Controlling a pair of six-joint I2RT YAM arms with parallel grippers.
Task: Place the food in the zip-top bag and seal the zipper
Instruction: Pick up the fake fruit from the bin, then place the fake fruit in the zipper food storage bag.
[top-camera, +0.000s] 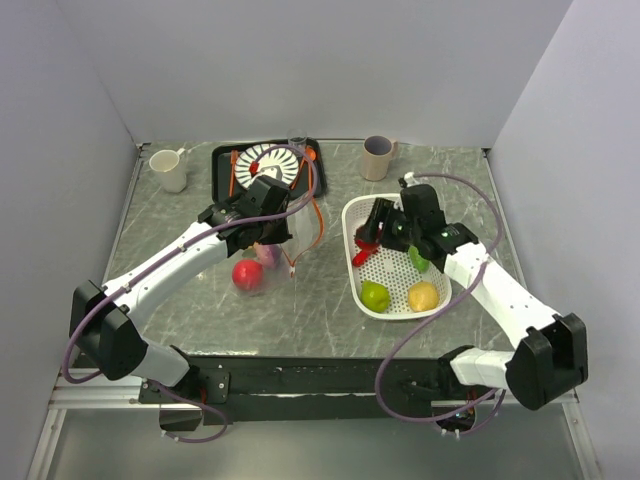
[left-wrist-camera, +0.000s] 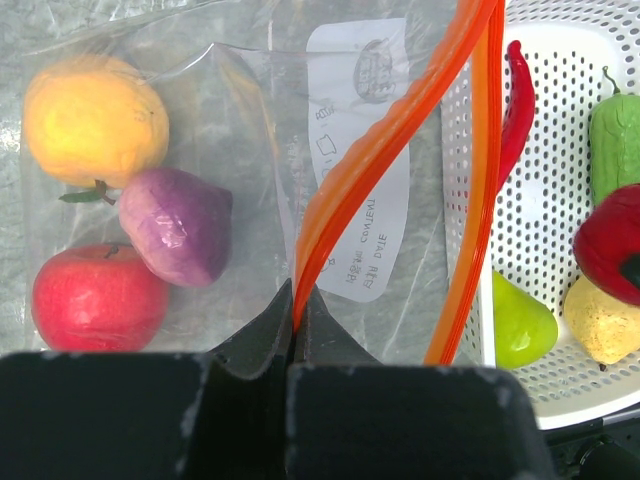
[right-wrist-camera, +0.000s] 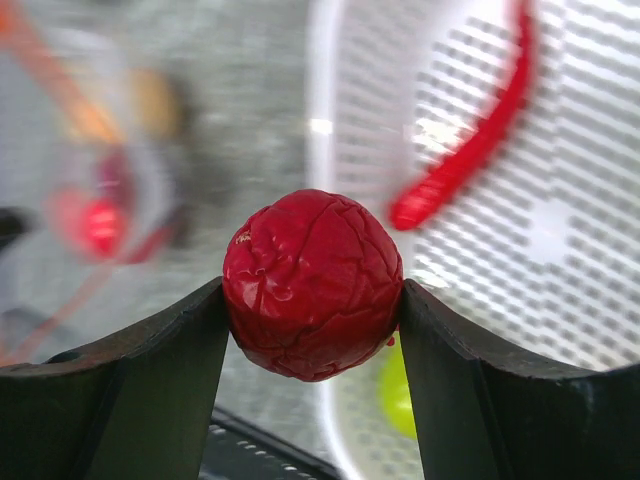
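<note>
Reaches forward with the left arm (top-camera: 170, 262), left gripper (left-wrist-camera: 298, 325) pinched tight on the zipper (left-wrist-camera: 390, 140); bends the right arm (top-camera: 500, 290) inward, right gripper (right-wrist-camera: 312, 300) clasping a red fruit (right-wrist-camera: 312, 265) between spread fingers.

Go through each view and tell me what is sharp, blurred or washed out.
Right wrist: the wrinkled red fruit is sharp; the white basket and the bag behind it are badly out of focus. Left wrist: zipper and bagged fruit crisp, with light glare on the plastic. Top external: even, soft light, faint shadows, all in focus.
</note>
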